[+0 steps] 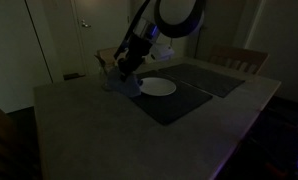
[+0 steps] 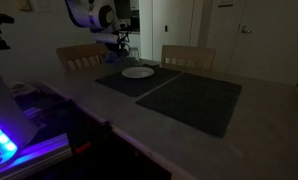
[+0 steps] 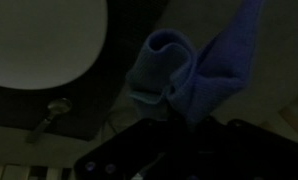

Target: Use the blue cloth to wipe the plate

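- The blue cloth fills the centre and upper right of the wrist view, bunched into a rounded fold on its left and a longer flap that reaches the top edge.
- Its lower end narrows toward the gripper at the bottom centre. The fingers are lost in the dark, but they are clamped on the cloth.
- In an exterior view the cloth is a pale bluish patch just under the gripper, left of centre in the frame. Whether it touches the surface is not clear.
- The white plate sits in the upper left of the wrist view, just beside the cloth and not covered by it.
- In both exterior views the plate lies flat on a dark placemat, near the mat's far end.
- A second dark placemat lies next to the first.
- A small shiny object lies below the plate in the wrist view, too dim to identify.
- Both mats rest on a pale table.
- Wooden chairs stand at the table's far side.
- A blue-violet glow shows in the lower left of an exterior view.
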Controlling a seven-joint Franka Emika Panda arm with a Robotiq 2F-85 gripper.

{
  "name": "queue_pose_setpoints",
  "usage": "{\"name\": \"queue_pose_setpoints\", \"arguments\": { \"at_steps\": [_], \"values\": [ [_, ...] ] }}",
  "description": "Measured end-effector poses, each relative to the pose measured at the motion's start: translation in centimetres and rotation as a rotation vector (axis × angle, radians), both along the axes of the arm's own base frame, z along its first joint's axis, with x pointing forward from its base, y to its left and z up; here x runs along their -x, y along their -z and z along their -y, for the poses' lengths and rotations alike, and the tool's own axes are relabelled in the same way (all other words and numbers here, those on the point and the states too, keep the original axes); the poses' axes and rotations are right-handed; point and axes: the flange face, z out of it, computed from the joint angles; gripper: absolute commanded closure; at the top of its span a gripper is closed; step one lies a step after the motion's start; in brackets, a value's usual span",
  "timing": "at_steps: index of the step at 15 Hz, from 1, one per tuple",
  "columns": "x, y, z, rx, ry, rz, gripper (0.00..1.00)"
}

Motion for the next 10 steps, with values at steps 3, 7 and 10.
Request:
{"name": "queue_pose_setpoints", "arguments": {
  "at_steps": [3, 7, 10],
  "values": [
    [1.0, -0.2, -2.3, -0.003, -0.070, 0.006, 0.98],
    [2.5, 1.5, -3.0, 0.024, -0.124, -0.003, 0.98],
    [3.2, 3.1, -2.0, 0.056, -0.130, 0.009, 0.98]
  ]
}}
